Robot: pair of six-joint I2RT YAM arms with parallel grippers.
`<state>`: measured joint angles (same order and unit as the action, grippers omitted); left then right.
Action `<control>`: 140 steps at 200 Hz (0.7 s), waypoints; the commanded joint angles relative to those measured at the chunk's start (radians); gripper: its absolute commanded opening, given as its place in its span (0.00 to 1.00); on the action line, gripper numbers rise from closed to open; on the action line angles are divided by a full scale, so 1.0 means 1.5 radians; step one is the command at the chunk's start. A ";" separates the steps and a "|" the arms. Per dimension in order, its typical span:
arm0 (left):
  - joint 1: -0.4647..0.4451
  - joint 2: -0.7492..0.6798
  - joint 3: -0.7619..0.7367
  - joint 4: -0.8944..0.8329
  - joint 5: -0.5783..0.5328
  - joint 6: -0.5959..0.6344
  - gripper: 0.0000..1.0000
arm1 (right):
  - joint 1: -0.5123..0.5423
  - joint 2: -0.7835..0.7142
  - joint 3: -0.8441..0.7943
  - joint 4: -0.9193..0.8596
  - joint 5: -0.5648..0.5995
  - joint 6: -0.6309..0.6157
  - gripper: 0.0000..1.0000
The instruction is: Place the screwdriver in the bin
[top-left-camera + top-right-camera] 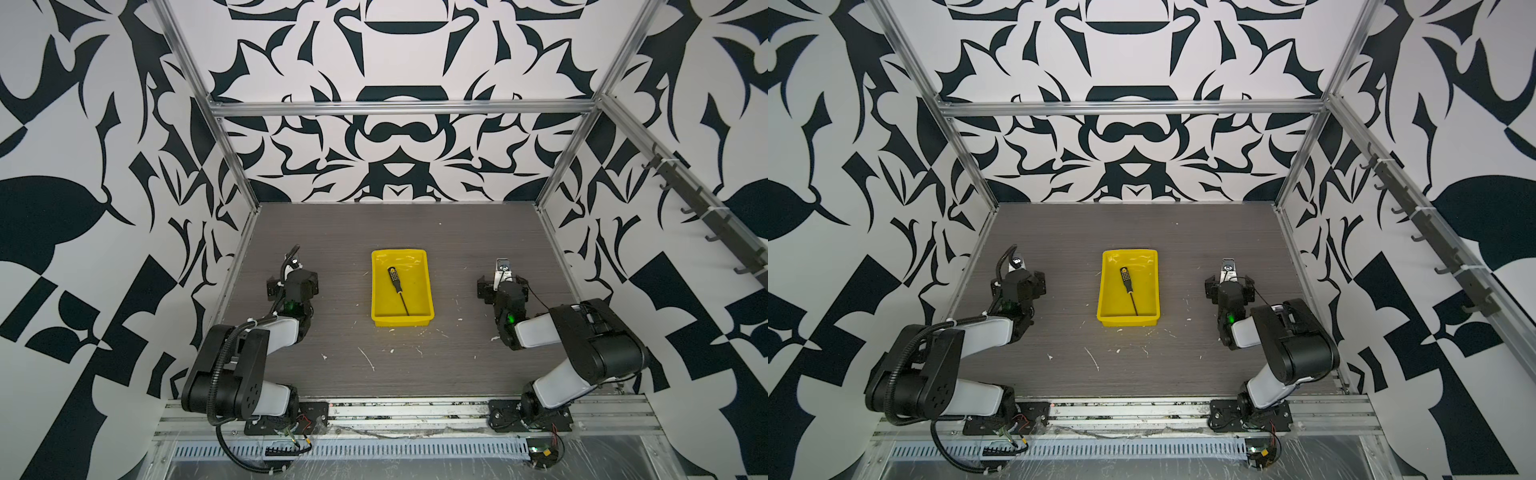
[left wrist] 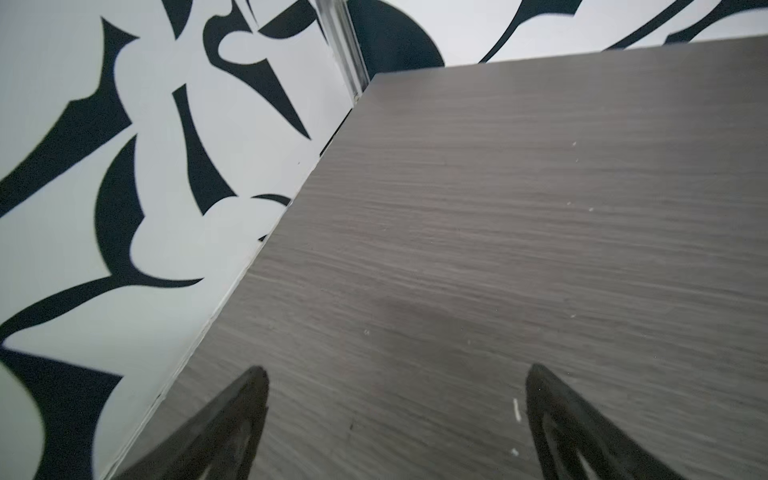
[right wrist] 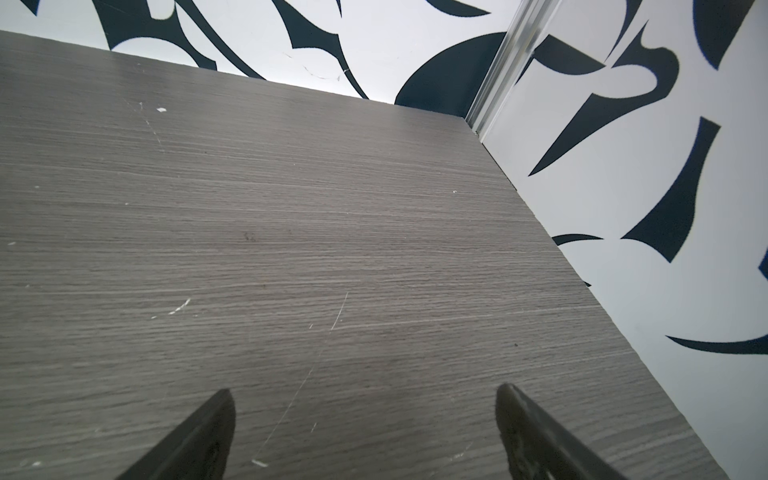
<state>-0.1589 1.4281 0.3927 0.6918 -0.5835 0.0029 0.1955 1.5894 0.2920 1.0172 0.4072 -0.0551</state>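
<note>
Lying in yellow bin [image 1: 417,286]: screwdriver [image 1: 399,293], diagonal | left hand [image 2: 397,370]: apart, empty | right hand [image 3: 365,390]: apart, empty

Screwdriver [image 1: 397,286] tip too small

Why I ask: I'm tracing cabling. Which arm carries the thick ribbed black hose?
The left arm: a ribbed black hose loops from its base up along its links toward the wrist. The right arm has no such hose.

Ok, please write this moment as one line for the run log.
screwdriver: lying inside bin | left gripper: open, empty | right gripper: open, empty | task: looks done
</note>
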 commanded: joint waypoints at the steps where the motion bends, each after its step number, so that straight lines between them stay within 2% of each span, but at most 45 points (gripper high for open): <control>1: 0.035 0.069 -0.045 0.222 0.111 0.016 0.99 | -0.003 -0.008 0.013 0.016 0.002 0.009 1.00; 7: 0.049 0.081 -0.064 0.274 0.102 -0.001 0.99 | -0.003 -0.009 0.012 0.016 0.002 0.009 1.00; 13: 0.072 0.075 -0.080 0.263 0.126 -0.048 0.99 | -0.003 -0.009 0.013 0.014 0.002 0.008 1.00; 23: 0.105 0.086 -0.089 0.296 0.147 -0.074 0.99 | -0.004 -0.009 0.013 0.015 0.000 0.008 1.00; 37: 0.107 0.095 -0.073 0.289 0.159 -0.068 0.99 | -0.004 -0.009 0.014 0.014 0.000 0.009 1.00; 56: 0.109 0.077 -0.010 0.129 0.205 -0.060 0.99 | -0.004 -0.009 0.014 0.013 -0.001 0.009 1.00; 78: 0.113 0.091 -0.023 0.180 0.212 -0.056 0.99 | -0.005 -0.009 0.014 0.012 -0.001 0.009 1.00; 140: 0.113 0.083 -0.019 0.159 0.216 -0.057 0.99 | -0.010 -0.011 0.018 0.001 -0.013 0.011 1.00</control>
<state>0.0063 1.5642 0.3576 0.9241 -0.2794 -0.0784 0.1864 1.5894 0.2939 1.0042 0.3946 -0.0528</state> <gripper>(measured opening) 0.992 0.999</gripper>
